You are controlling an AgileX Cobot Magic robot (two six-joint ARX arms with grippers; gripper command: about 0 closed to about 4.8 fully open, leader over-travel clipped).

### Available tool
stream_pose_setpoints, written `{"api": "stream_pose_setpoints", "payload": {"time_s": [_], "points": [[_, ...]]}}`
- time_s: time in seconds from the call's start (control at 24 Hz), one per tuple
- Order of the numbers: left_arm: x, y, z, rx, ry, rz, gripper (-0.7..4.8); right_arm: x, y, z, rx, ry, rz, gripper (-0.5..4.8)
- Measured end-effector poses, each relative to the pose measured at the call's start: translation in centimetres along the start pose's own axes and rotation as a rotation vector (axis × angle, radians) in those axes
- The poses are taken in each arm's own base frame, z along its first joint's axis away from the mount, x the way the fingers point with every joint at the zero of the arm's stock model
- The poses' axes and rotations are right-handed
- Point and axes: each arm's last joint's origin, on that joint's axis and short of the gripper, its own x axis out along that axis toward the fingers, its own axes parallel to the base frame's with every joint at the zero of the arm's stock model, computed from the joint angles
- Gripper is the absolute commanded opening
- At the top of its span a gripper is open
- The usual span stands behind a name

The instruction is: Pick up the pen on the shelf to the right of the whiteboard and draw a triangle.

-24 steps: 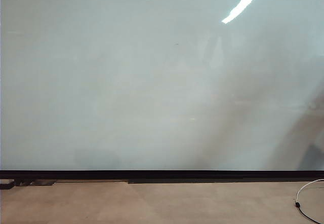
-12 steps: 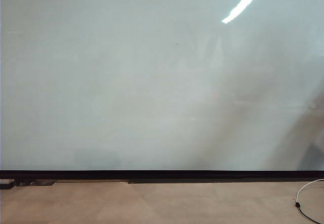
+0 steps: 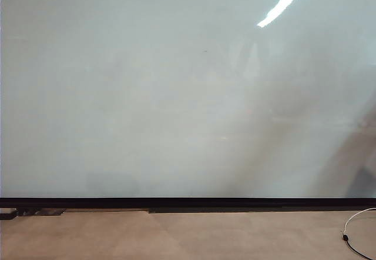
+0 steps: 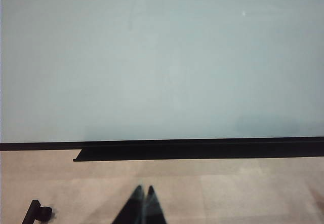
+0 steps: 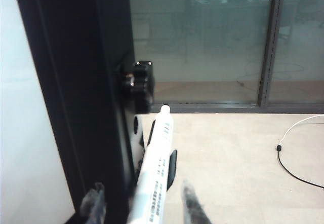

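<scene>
Beside the whiteboard's [image 5: 20, 107] black side frame [image 5: 76, 82]: right gripper [image 5: 142, 207], released, holding nothing. Blurred fingers [image 5: 94, 204] spread wide, one close against the frame, the other out over the pale floor [image 5: 228, 153]. Between them, touched by neither as far as can be seen: the pen [image 5: 154, 168], white barrel with black print, lying along the gripper's own line and pointing away from the wrist. Cradled in a black clip [image 5: 172, 168] fixed just beside the frame. Wrist aimed level along the board's edge, toward a glass wall [image 5: 202, 41] beyond. Farther out from the board, trailing over the floor, a white cable [image 5: 298, 127].

Below the whiteboard's [image 4: 162, 57] bottom edge: left gripper [image 4: 143, 206], clenched on nothing, fingertips pressed together into one dark wedge. Pointed level at the black tray [image 4: 192, 150] under the board, well short of it, bare floor between.

From the exterior camera: the whiteboard [image 3: 147, 95] filling the frame, a strip light's reflection [image 3: 285, 1] high on its right part.
</scene>
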Motion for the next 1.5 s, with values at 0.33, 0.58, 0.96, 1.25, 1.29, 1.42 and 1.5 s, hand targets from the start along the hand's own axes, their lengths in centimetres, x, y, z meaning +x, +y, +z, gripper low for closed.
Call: {"api": "stream_pose_setpoints", "payload": {"time_s": [0.33,0.58,0.96,1.25,1.29,1.42,1.5], "points": [[0.0,0.0,0.0,0.0,0.0,0.0,-0.05,0.0,0.0,0.0,0.0,0.001,0.001,1.39],[0.0,0.0,0.0,0.0,0.0,0.0,-0.05,0.0,0.0,0.0,0.0,0.001,0.003,1.06],[0.0,0.0,0.0,0.0,0.0,0.0,-0.05,0.0,0.0,0.0,-0.001,0.0,0.01,0.12],[0.0,0.0,0.0,0.0,0.0,0.0,-0.05,-0.3,-0.3,1.2,-0.026,-0.028,0.006,-0.02],[0.0,0.0,0.0,0.0,0.0,0.0,-0.05,-0.5,-0.5,1.8,-0.043,-0.045,0.0,-0.02],[0.0,0.0,0.0,0.0,0.0,0.0,-0.05,-1.5,-2.0,2.4,-0.052,-0.053,-0.055,-0.03],[0.0,0.0,0.0,0.0,0.0,0.0,-0.05,-3.2,-3.2,3.1,-0.043,-0.057,-0.135,-0.03]]}}
